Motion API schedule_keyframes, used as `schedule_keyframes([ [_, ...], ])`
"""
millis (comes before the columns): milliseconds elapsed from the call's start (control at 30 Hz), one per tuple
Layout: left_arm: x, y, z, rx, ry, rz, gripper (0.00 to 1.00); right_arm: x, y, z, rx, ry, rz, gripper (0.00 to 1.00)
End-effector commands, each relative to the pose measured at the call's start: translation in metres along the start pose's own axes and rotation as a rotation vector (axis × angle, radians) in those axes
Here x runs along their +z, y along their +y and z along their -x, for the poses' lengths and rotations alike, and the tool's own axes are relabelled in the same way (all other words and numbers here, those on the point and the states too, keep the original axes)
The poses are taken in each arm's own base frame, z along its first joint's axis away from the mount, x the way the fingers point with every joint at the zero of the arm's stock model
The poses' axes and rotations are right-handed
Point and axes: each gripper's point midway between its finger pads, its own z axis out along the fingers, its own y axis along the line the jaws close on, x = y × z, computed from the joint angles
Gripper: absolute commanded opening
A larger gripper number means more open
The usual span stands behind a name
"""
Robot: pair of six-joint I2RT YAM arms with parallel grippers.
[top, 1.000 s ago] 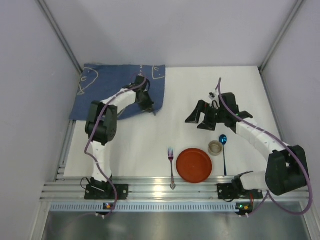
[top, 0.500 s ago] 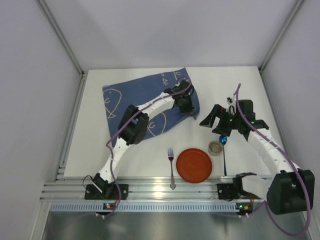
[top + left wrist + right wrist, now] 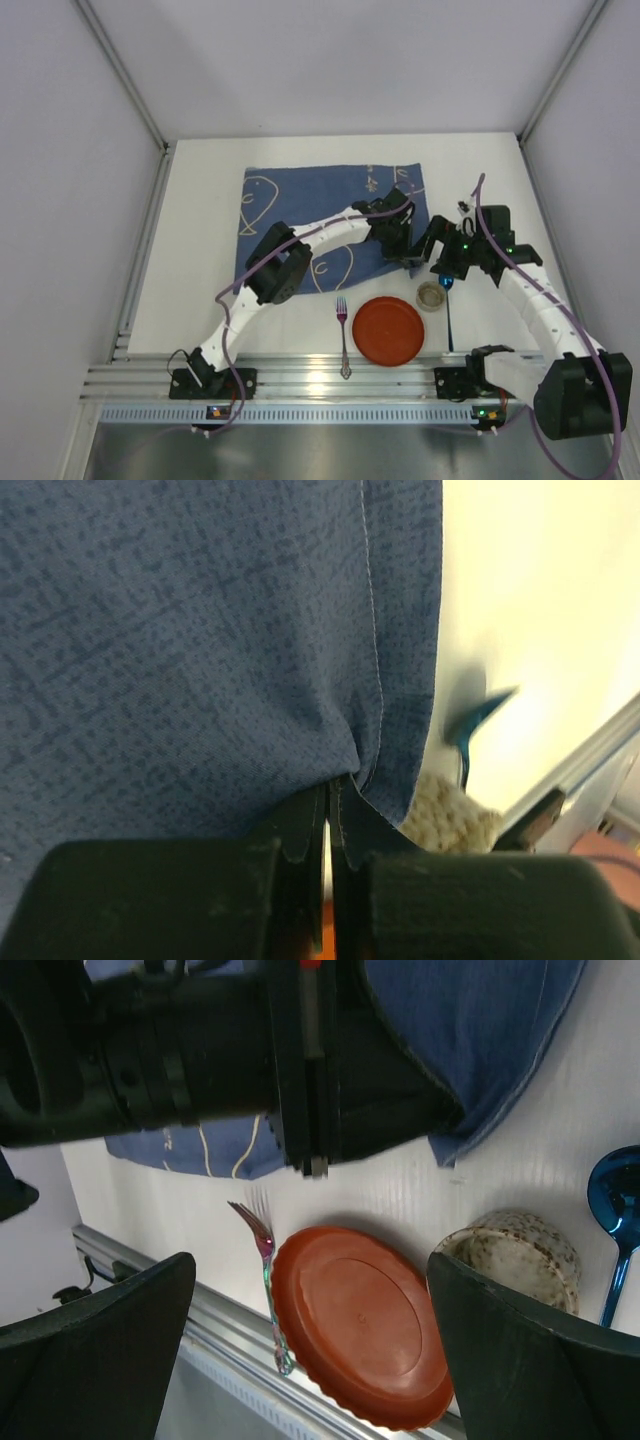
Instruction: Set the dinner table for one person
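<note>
The blue cloth (image 3: 325,215) with white line drawings lies spread on the white dinner table (image 3: 200,290). My left gripper (image 3: 403,250) is shut on the cloth's near right corner; in the left wrist view the cloth (image 3: 200,630) fills the frame above the closed gripper (image 3: 328,802). My right gripper (image 3: 440,252) is open and empty just right of it, above the speckled cup (image 3: 432,295). In the right wrist view, between the open gripper (image 3: 310,1265) fingers, lie the red plate (image 3: 360,1325), the fork (image 3: 266,1280) and part of the cup (image 3: 515,1255); the blue spoon (image 3: 615,1200) lies beyond the right finger.
The red plate (image 3: 389,330) sits near the front rail (image 3: 300,380), with the fork (image 3: 343,330) to its left and the blue spoon (image 3: 447,300) to its right. The two arms are close together over the cloth's right corner. Walls enclose the table.
My left gripper has dragged the blue cloth from the far left corner rightwards and toward the plate. My right gripper has moved right and nearer, above the cup.
</note>
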Motion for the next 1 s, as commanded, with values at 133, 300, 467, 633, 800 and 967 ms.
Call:
schedule_keyframes([
  [133, -0.053, -0.053, -0.02, 0.046, -0.021, -0.125, 0.89, -0.005, 0.0, 0.008, -0.001, -0.03, -0.009, 1.0],
  [300, -0.081, -0.07, -0.001, 0.055, -0.122, -0.123, 0.98, -0.005, 0.001, 0.009, 0.003, -0.025, -0.003, 1.0],
  [467, -0.13, -0.077, 0.038, 0.076, -0.295, -0.036, 0.98, -0.003, -0.001, 0.009, 0.01, -0.018, -0.01, 1.0],
  [633, -0.17, -0.045, 0.025, 0.093, -0.339, 0.115, 0.97, 0.001, -0.002, 0.015, 0.022, -0.021, -0.029, 1.0],
  [800, -0.2, 0.011, -0.022, 0.061, -0.341, 0.238, 0.97, 0.023, -0.004, 0.02, 0.064, 0.053, -0.02, 0.97],
  [967, -0.212, 0.06, -0.055, -0.006, -0.359, 0.334, 0.97, 0.055, -0.02, 0.025, 0.084, 0.139, -0.053, 0.66],
])
